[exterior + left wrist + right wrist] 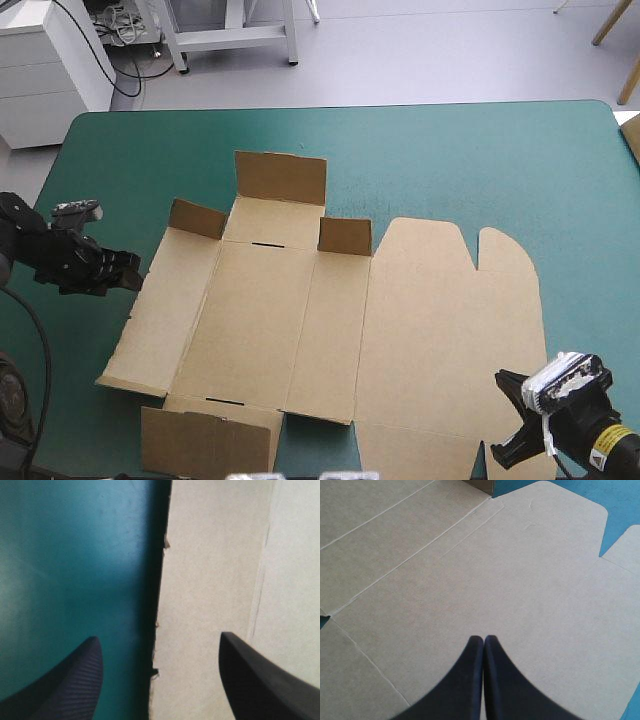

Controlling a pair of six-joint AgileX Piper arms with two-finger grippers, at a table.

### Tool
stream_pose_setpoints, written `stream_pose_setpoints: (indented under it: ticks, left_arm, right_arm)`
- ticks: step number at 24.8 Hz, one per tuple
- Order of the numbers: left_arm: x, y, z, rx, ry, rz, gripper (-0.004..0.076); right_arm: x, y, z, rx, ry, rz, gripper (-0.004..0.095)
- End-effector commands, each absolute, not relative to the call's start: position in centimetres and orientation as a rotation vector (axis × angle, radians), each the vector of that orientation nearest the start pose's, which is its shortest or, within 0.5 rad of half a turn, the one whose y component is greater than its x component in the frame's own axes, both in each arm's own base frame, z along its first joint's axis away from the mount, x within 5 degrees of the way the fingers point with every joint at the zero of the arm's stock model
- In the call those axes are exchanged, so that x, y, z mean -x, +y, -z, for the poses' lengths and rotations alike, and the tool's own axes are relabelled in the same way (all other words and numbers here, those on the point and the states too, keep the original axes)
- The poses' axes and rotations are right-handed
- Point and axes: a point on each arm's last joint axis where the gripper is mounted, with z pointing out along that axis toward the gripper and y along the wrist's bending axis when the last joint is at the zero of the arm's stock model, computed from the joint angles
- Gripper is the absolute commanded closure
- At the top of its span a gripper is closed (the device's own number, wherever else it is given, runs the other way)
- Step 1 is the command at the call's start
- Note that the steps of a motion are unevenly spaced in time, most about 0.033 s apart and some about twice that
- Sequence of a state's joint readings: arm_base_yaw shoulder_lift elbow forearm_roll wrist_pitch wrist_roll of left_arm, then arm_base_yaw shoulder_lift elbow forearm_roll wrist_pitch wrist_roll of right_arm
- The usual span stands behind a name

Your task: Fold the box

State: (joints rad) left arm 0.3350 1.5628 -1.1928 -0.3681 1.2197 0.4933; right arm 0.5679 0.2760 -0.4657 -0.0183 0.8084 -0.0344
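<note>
**Edge grab may shove sheet**

The box (300, 320) lies flat on the surface (480, 160). The left end effector (133, 272), released, straddles its 9 o'clock edge; a shallow bite could push it askew. The right end effector (483, 639), clenched empty, hangs over the lid (450, 330) at 5 o'clock.

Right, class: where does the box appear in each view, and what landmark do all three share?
High view: box mid-table, mostly flat.
Left wrist view: its edge runs through the open left gripper.
Right wrist view: it fills the picture ahead of the shut right gripper.
Shared: the teal-green cover beside the box's edge.
</note>
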Motion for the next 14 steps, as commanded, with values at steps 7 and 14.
stream_pose_setpoints:
  ticks: [7, 14]
  left_arm:
    - [-26.5, 5.4, -24.1, -0.06, 3.016, 0.647, 0.0248]
    - [-25.9, 4.0, -23.0, -0.017, 2.994, 0.823, 0.0248]
  right_arm:
    - [-4.8, 2.9, -29.4, 0.606, 1.938, -0.308, 0.093]
    - [-4.8, 2.8, -29.4, 0.607, 1.938, -0.306, 0.093]
